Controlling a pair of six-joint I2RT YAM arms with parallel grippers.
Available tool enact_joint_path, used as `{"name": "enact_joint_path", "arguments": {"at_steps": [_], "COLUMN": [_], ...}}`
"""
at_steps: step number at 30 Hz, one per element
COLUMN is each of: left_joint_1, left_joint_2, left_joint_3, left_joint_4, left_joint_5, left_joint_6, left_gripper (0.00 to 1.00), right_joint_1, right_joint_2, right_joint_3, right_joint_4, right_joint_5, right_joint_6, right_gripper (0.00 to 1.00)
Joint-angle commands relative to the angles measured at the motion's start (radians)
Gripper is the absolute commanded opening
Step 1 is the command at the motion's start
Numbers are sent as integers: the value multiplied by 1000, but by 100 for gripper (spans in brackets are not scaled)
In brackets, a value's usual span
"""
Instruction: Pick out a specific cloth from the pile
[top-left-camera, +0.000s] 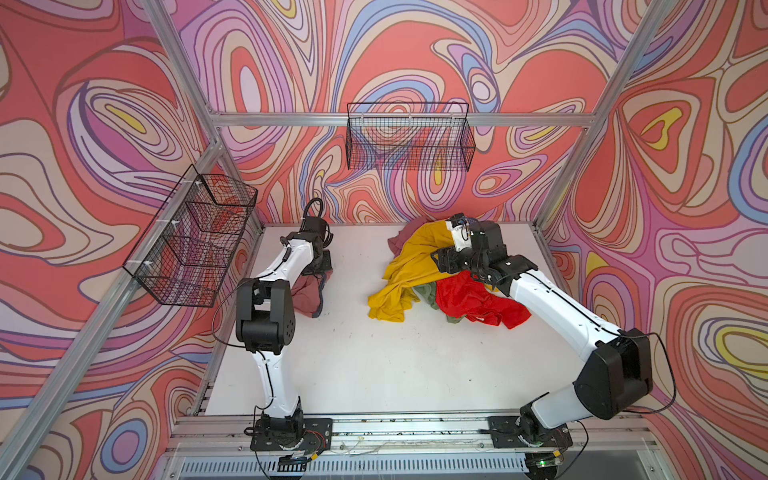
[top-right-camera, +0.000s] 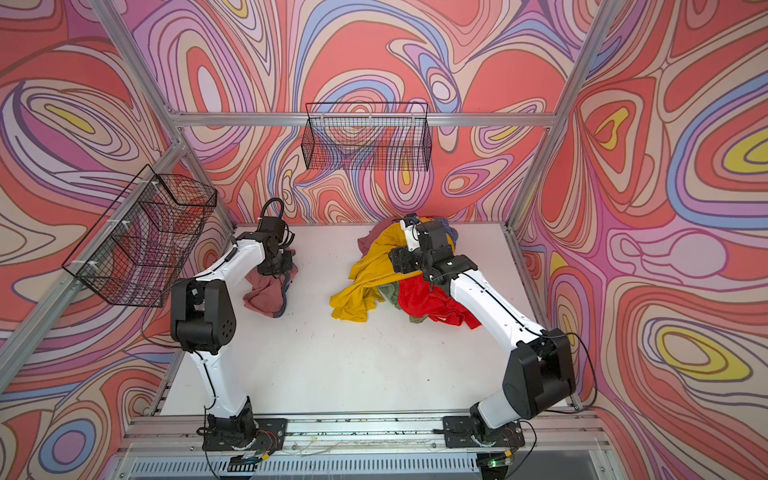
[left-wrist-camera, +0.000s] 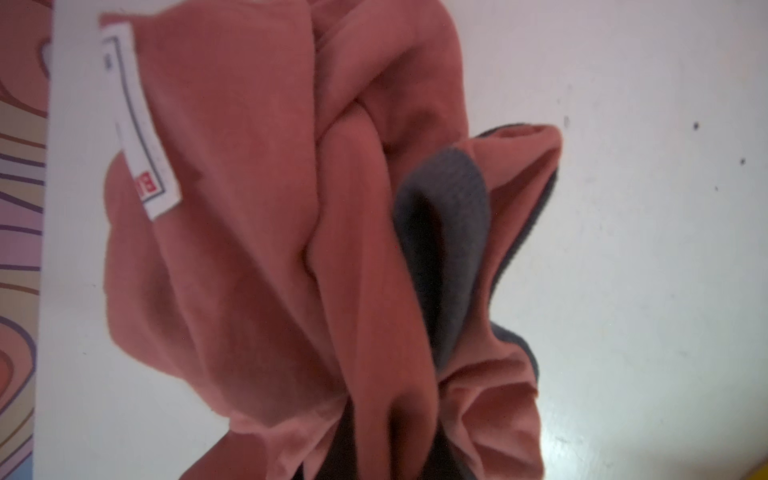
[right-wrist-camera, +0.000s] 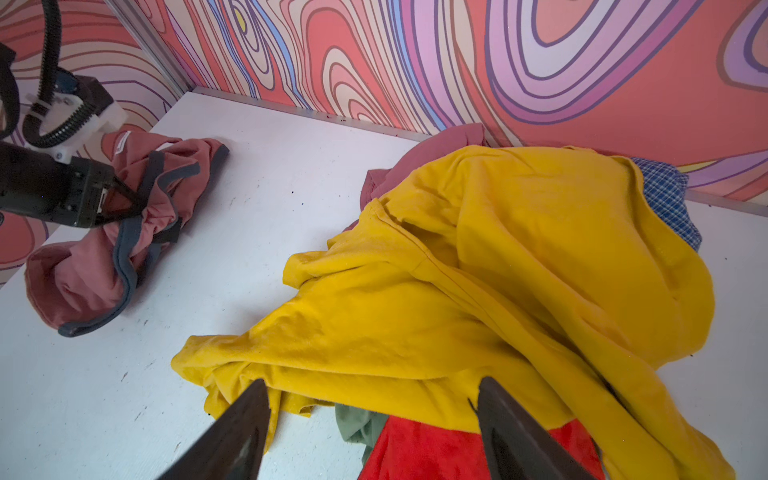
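Your left gripper (right-wrist-camera: 137, 203) has its fingers pinched together on a bunched fold of the cloth (top-left-camera: 309, 297). The cloth's lower folds lie on the desk (top-left-camera: 374, 353). In both top views the cloth sits at about 10 o'clock from the desk's middle, well apart from the pile (top-left-camera: 436, 282) and at the pile's 9 o'clock. The left wrist view shows you its white label (left-wrist-camera: 137, 124) and grey-blue trim (left-wrist-camera: 449, 232).

The pile lies at about 2 o'clock from the desk's middle. Your right gripper (right-wrist-camera: 372, 380) hangs over it with its fingers spread wide and nothing between them, above the yellow shirt (right-wrist-camera: 498, 270) and the red garment (right-wrist-camera: 428, 453).
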Motion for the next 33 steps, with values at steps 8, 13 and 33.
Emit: {"name": "enact_joint_path", "arguments": {"at_steps": [8, 13, 33], "left_joint_1": [7, 6, -16], "left_joint_2": [224, 262, 24], "left_joint_3": [248, 249, 66], "left_joint_4": [-96, -91, 0], "left_joint_5": [-7, 10, 30], "left_joint_6": [18, 44, 85], "left_gripper": [0, 0, 80], "right_joint_1": [4, 3, 2], "right_joint_2": [-21, -19, -26], "right_joint_3": [-5, -6, -1], "right_joint_4": [1, -2, -1], "right_joint_5": [5, 9, 42], "right_joint_6": [7, 7, -19], "right_gripper": [81, 81, 83]}}
